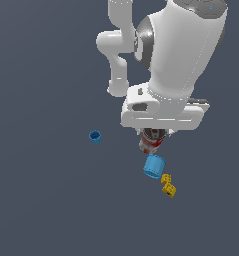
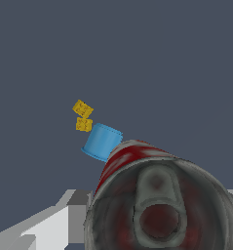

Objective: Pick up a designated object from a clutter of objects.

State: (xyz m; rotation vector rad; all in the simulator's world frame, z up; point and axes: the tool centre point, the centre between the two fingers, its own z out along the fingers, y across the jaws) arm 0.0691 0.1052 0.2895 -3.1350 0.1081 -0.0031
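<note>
Light-blue cup: you see one light-blue cup (image 1: 154,166) just right of centre and below the middle of the exterior view, tipped so its open mouth faces up and toward that view's right; its inside is too dark to tell whether it holds anything. In the wrist view it (image 2: 102,141) lies just past the can.
Small blue cup: one darker, smaller cup (image 1: 95,137) stands alone left of centre in the exterior view, well apart from the rest, mouth up; you cannot tell its contents.
Can: one red-and-white can (image 1: 151,141) sits directly under the hand in the exterior view, just above the light-blue cup. In the wrist view it (image 2: 162,200) fills the lower right, its dark pull-tab end facing the camera.
Claw: your gripper (image 1: 153,134) is at the can, fingers hidden by the hand's body. You cannot tell whether it is released or clenched on the can.
Yellow blocks: two perforated yellow blocks (image 1: 168,185), touching one another, lie just beside the light-blue cup, lower right of it in the exterior view.
Floor: plain dark grey floor (image 1: 46,200).
</note>
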